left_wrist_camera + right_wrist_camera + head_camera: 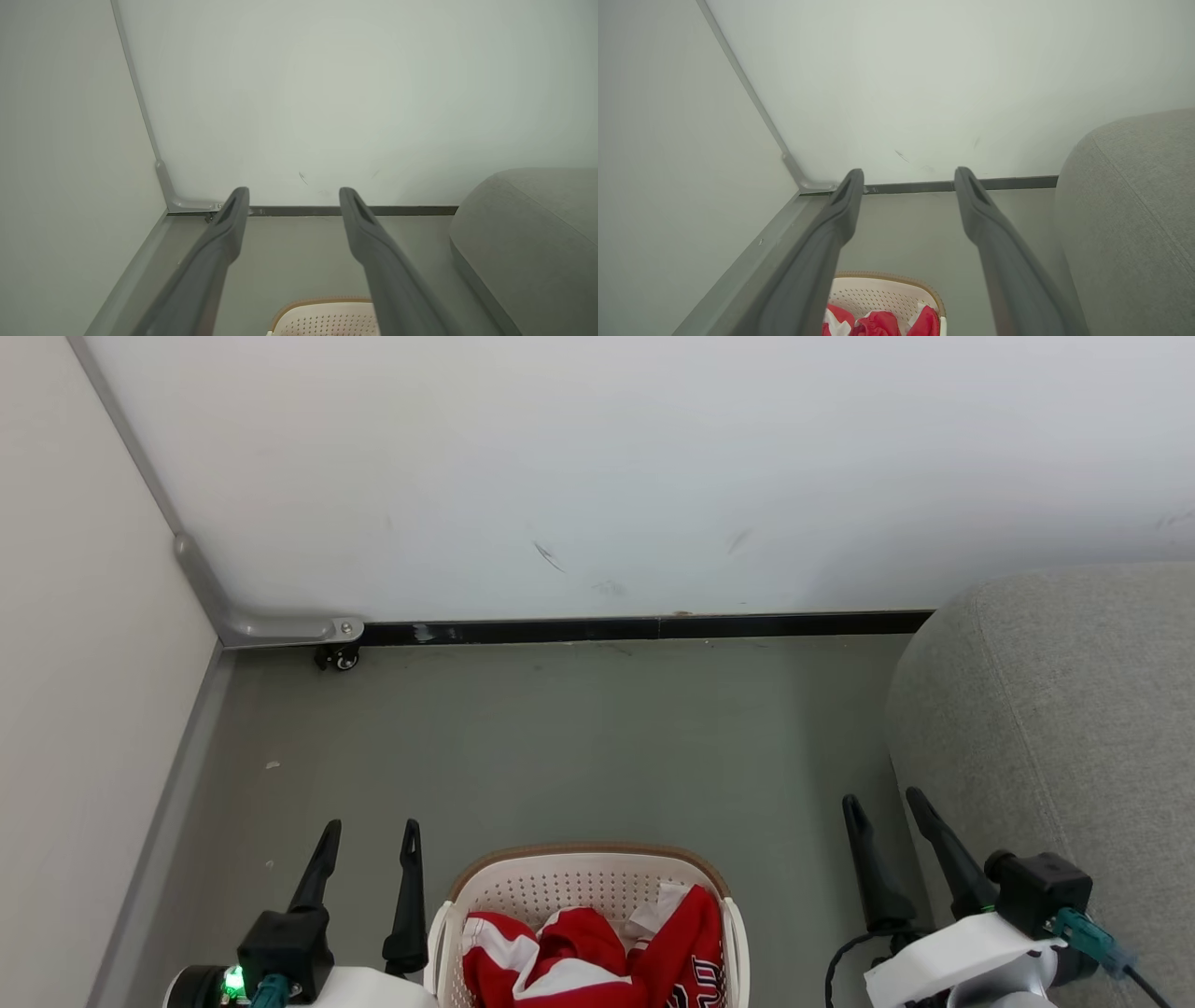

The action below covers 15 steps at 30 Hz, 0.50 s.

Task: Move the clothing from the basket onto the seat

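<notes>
Holding both jaws spread and empty, I risk snagging the clothing (571,954) on the basket (579,889) wall, tipping it.

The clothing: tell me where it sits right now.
The clothing lies bunched in the basket at the bottom centre of the head view, between the left tool and the right tool, with the seat to its right.

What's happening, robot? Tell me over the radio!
Left gripper open, right gripper open, both empty. Clothing in basket. Seat to the right, nothing blocking.
</notes>
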Tool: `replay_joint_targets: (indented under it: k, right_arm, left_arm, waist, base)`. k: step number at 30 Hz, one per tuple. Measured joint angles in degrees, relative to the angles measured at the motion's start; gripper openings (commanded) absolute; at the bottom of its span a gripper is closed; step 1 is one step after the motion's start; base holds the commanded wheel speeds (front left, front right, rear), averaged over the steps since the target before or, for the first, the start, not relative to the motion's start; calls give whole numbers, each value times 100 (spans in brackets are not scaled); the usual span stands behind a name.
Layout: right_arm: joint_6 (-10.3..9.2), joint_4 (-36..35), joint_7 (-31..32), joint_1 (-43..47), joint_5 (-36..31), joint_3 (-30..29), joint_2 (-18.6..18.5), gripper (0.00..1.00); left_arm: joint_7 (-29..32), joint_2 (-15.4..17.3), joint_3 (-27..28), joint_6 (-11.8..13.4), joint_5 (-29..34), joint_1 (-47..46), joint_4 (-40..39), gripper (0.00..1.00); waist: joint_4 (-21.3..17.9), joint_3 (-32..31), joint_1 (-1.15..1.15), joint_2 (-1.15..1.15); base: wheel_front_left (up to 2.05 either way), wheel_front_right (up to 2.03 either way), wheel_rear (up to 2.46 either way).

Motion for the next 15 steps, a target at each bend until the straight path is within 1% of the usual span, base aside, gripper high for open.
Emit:
replay_joint_targets:
  k: [7,10,12,15]
  right_arm:
    - [0,35,-88,-1,-474,26,11,100]
    - [0,43,-134,-4,-689,43,13,100]
    - [0,53,-141,-5,-777,49,18,100]
    - [0,67,-141,-6,-800,47,20,100]
  left_arm:
    - [-118,-2,-100,100,450,44,30,100]
    - [-149,3,-104,105,615,57,45,100]
    - [-200,1,-121,133,728,57,46,100]
    - [-200,-5,-126,134,732,57,51,100]
  waist:
    - [5,-4,-1,0]
    - [6,-6,-1,0]
    - [7,-7,-1,0]
    - [8,-8,-1,0]
  base:
    - [0,0,0]
    - [0,0,0]
    - [0,0,0]
    - [0,0,0]
